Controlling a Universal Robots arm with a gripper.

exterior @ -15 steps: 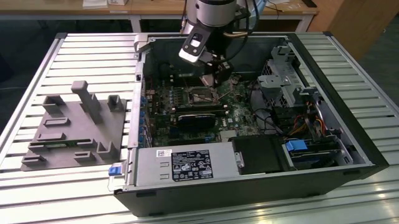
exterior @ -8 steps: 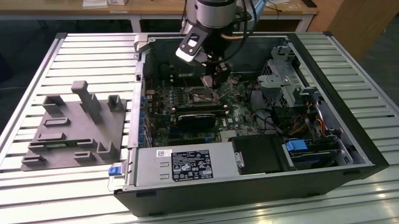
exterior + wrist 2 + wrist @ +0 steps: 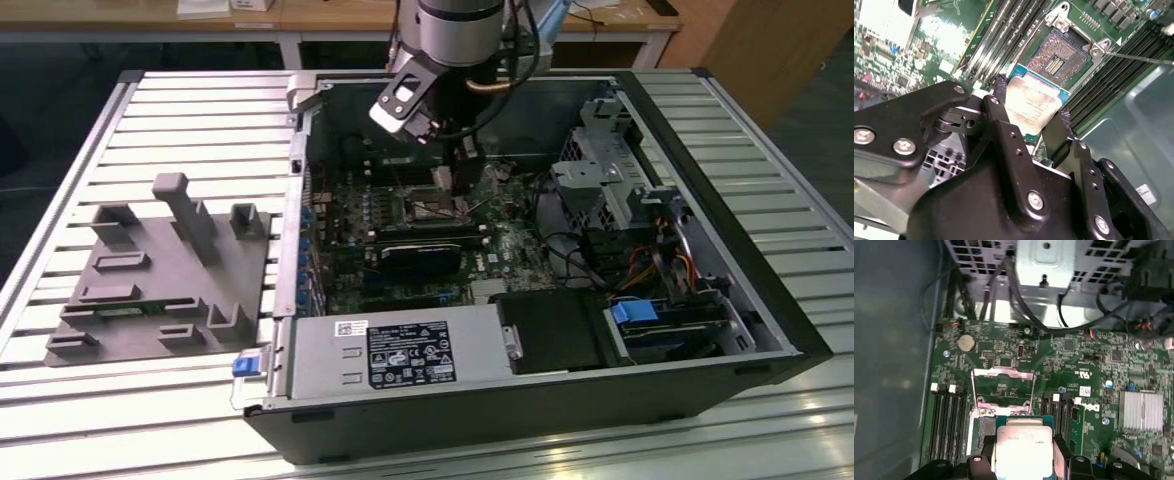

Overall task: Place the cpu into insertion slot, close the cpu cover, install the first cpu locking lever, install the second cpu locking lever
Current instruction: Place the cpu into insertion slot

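Note:
My gripper (image 3: 1030, 108) is shut on the cpu (image 3: 1026, 95), a flat square chip with a silvery top, clamped by two opposite edges between the black fingers (image 3: 1000, 107). The chip hangs a little above the green board, beside the insertion slot (image 3: 1059, 57), whose dark pin field lies uncovered. In the first wrist view the cpu (image 3: 1021, 445) overlaps the near part of the slot (image 3: 981, 432), and the cpu cover (image 3: 1002, 374) stands raised behind it. A thin metal lever (image 3: 1139, 58) sticks out past the slot. In the exterior view the gripper (image 3: 467, 172) is inside the open computer case, over the slot (image 3: 434, 208).
Long black memory slots (image 3: 949, 425) run on both sides of the socket. A finned heatsink (image 3: 1140, 410), a metal drive cage (image 3: 601, 170) with cables, and the power supply (image 3: 387, 355) crowd the case. A grey fixture (image 3: 160, 270) lies on the slatted table.

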